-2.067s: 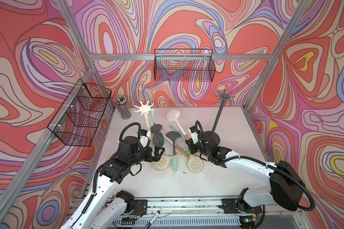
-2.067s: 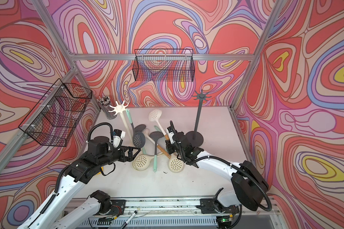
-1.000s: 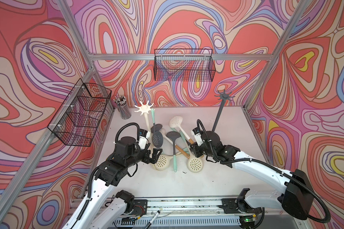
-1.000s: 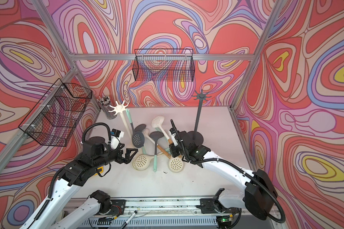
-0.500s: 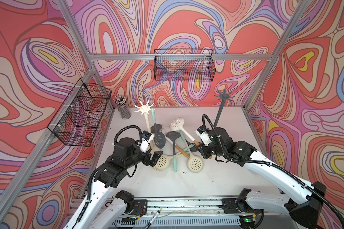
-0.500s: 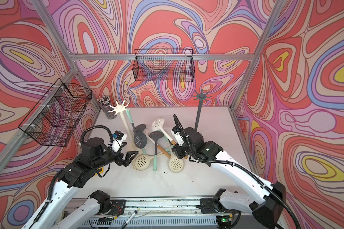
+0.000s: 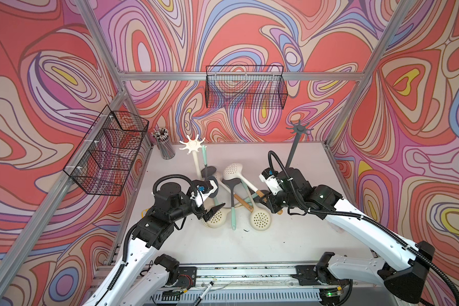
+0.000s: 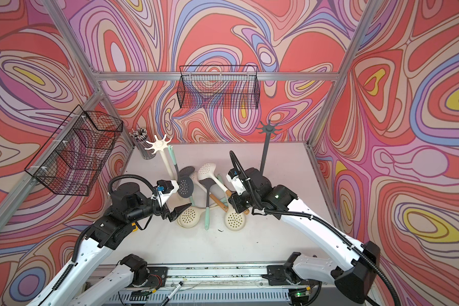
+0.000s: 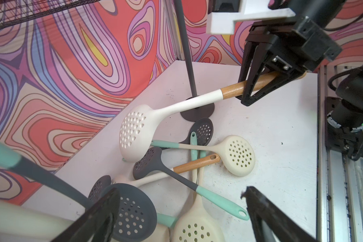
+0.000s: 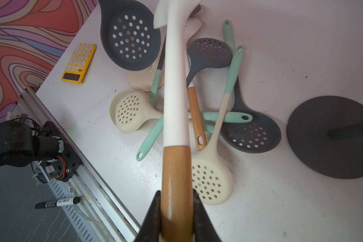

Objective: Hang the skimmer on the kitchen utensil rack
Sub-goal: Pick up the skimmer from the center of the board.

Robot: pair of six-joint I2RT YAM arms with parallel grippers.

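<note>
Seemingly light, stiff skimmer (image 9: pixel 134 130), clamped by right gripper (image 10: pixel 176 211) on smooth wooden handle (image 9: pixel 233 91) near dark rack (image 7: pixel 293 151); left gripper (image 7: pixel 213 211) spread, empty.

We saw three walls closing the cell: a back wall (image 7: pixel 236 31), a left wall (image 7: pixel 24 106) and a right wall (image 7: pixel 421 132), all papered in swirling bands of coral red, lilac, blue, cream and yellow. Bare aluminium posts (image 7: pixel 98 37) ran up the corners, and a crossbar (image 7: pixel 164 76) of the same metal spanned the back. A black wire basket (image 7: pixel 245 90) hung from that crossbar; a deeper wire basket (image 7: pixel 109 151) hung on the side rail (image 7: pixel 27 238) at the left. The white tabletop (image 7: pixel 289 238) was scuffed and speckled with dark marks, and a metal rail (image 7: pixel 249 271) edged its front. Below that edge, in the right wrist view, we made out what was probably a dark, marbled floor (image 10: pixel 11 213). The light was soft and even.
</note>
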